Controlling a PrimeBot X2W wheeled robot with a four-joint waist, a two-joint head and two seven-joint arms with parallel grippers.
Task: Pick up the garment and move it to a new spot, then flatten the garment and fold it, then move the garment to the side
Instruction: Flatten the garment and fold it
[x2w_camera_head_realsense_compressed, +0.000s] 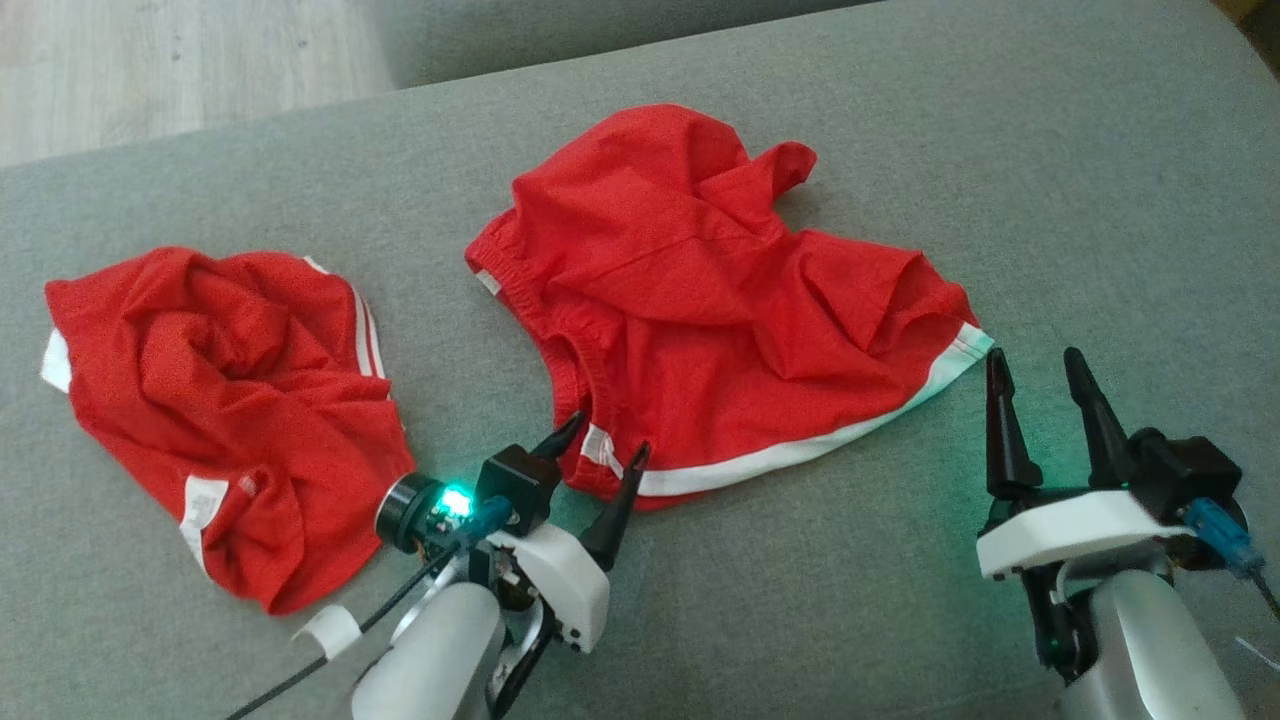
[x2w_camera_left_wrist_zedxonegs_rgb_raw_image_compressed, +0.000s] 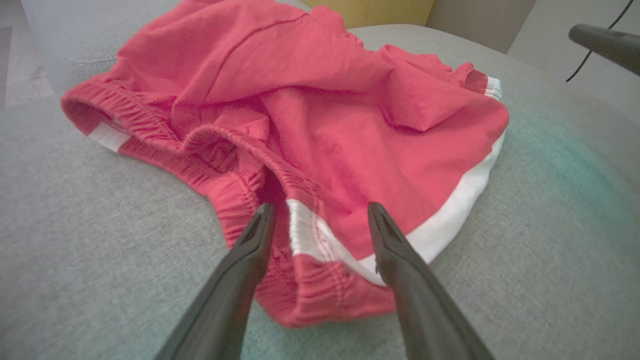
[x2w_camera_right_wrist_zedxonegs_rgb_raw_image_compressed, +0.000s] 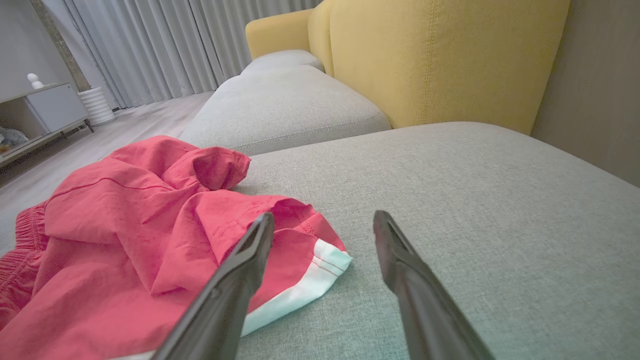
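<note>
Red shorts (x2w_camera_head_realsense_compressed: 720, 300), waistband inside wide-open left tool (x2w_camera_head_realsense_compressed: 609, 432), right tool (x2w_camera_head_realsense_compressed: 1033, 355) open, empty, beside hem corner.

Probably a home living room: grey sofa (x2w_camera_right_wrist_zedxonegs_rgb_raw_image_compressed: 450, 200), yellow backrest (x2w_camera_right_wrist_zedxonegs_rgb_raw_image_compressed: 425, 60), long curtains (x2w_camera_right_wrist_zedxonegs_rgb_raw_image_compressed: 150, 45), pale wood floor (x2w_camera_right_wrist_zedxonegs_rgb_raw_image_compressed: 150, 115).

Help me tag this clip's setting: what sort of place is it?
Probably a home living room: a grey sofa with a yellow backrest, floor-length curtains, and a low cabinet on pale wood flooring.
</note>
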